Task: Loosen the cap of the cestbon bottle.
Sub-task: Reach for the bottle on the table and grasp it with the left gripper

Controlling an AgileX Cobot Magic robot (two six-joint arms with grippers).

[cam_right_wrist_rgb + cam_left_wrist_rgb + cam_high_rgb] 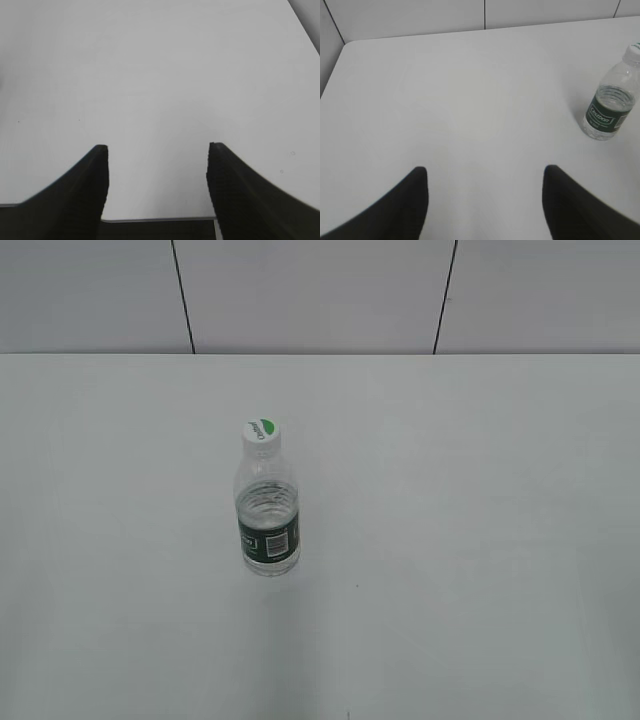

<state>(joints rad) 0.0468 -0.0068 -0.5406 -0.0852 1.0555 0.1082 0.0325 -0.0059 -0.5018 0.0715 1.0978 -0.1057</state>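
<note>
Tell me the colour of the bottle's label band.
Dark green label band, clearest in the left wrist view.

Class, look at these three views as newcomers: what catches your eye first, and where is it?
A small clear ribbed plastic bottle with a dark green label stands upright, alone near the middle of the plain white table, its white screw cap on. Both wrist views show open black grippers, left and right, holding nothing.

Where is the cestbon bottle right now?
The cestbon bottle stands upright alone on the white table, left of centre in the exterior view; it shows at the left wrist view's right edge.
</note>
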